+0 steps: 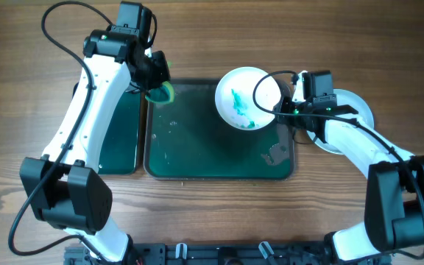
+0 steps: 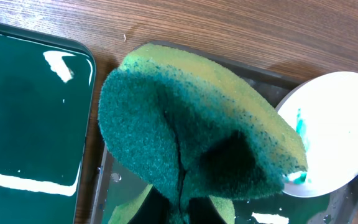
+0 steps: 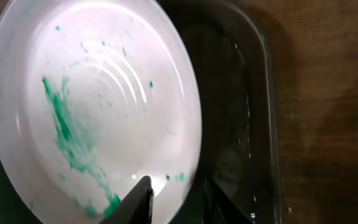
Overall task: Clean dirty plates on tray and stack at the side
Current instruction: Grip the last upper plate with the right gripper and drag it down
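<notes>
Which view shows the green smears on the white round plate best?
Right wrist: the white round plate fills about the left half of the frame and the green smears are sharp. Overhead shows the plate small, with the stain still visible. Left wrist shows only part of it behind the green-and-yellow sponge.

overhead: top-down, far | wrists: close, downward | all 3 share plate (image 1: pixel 235 85)
</notes>
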